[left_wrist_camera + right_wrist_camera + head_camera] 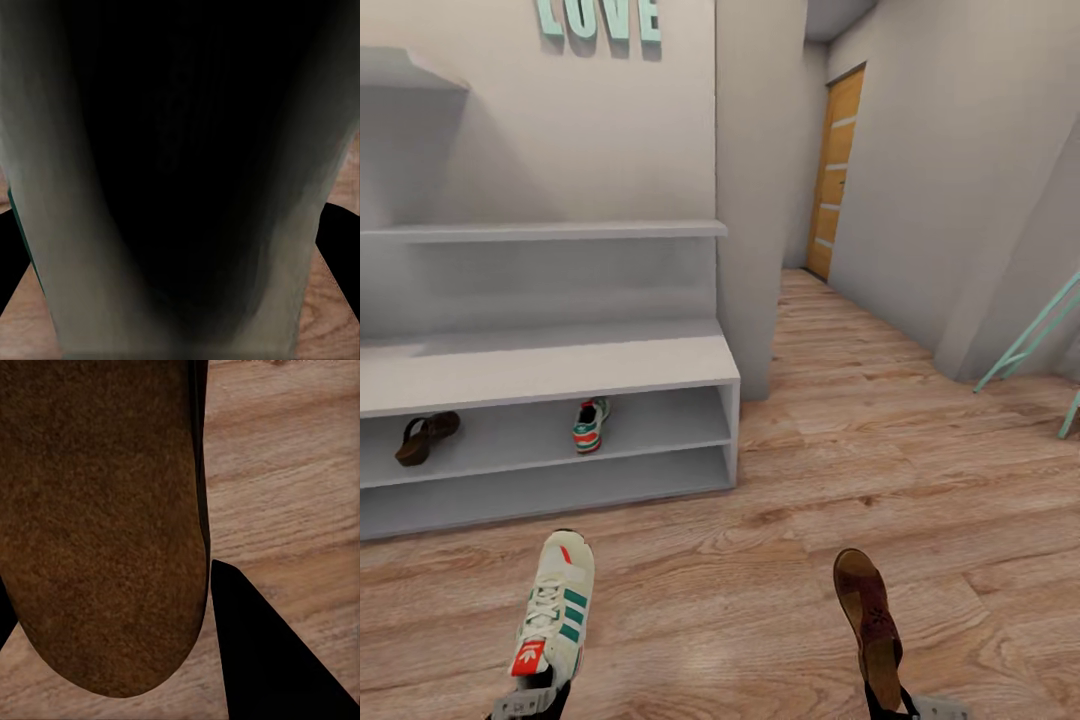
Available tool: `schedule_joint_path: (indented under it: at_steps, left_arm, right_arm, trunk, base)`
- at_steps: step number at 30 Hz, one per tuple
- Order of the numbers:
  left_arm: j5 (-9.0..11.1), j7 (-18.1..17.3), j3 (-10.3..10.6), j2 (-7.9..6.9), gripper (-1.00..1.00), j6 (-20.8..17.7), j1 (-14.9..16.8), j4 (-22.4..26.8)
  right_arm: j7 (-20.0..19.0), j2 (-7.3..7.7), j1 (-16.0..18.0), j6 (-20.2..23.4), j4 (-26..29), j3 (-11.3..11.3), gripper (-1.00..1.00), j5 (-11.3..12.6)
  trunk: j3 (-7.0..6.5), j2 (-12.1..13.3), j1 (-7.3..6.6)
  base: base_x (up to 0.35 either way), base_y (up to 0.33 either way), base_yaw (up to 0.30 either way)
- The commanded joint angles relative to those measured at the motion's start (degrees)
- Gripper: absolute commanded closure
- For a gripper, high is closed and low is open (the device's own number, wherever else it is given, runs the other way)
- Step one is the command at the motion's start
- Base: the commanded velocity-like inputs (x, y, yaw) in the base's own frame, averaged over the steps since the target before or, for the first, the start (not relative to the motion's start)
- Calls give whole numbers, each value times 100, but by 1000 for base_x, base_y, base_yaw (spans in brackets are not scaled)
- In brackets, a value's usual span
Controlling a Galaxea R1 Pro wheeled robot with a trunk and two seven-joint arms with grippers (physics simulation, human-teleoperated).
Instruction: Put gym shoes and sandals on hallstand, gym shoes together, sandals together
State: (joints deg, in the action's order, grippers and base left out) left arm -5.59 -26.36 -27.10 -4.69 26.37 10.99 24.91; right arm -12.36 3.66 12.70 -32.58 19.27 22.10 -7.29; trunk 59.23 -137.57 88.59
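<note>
On the rack's (550, 365) upper low shelf I see one sandal (426, 437) at the left and one sneaker (590, 424) further right, well apart. Near me, over the wood floor (760, 560), my left gripper (530, 705) pinches the second sneaker (555, 615) by its heel, toe pointing toward the rack. My right gripper (890, 705) pinches the second sandal (868, 620) by its heel, its brown footbed (97, 525) close to the wrist camera.
</note>
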Motion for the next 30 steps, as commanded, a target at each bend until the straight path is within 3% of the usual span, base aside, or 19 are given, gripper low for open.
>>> schedule_joint_path:
  at_steps: [1, 6, 10, 15, 21, 30]
  left_arm:
    - [-25, -33, -82, -29, 100, 61, -27, -37]
    - [8, -116, -178, -57, 100, 210, -193, -204]
    - [-5, -102, -154, -52, 100, 316, -326, -337]
    - [-30, -15, -141, -44, 100, 279, -332, -257]
    - [-90, 148, -113, 58, 100, 177, -136, -247]
    - [-416, 429, -44, 334, 100, -85, 155, -236]
  right_arm:
    - [11, -36, 5, 3, 18, 37, 100, -68]
    - [11, -118, 5, -86, -53, -36, 100, -90]
    - [20, 13, 5, -90, -26, -46, 100, -83]
    - [23, 61, 5, -93, -17, -41, 100, -80]
    - [21, 241, 5, -80, 7, 192, 100, -65]
    - [17, 536, 5, 7, 304, 592, 100, -63]
  trunk:
    - [5, -2, -1]
    - [5, -2, -1]
    - [5, -2, -1]
    - [5, -2, -1]
    - [5, -2, -1]
    - [5, -2, -1]
  base:
    - [0, 0, 0]
    - [0, 0, 0]
    - [0, 0, 0]
    - [0, 0, 0]
    - [0, 0, 0]
    - [0, 0, 0]
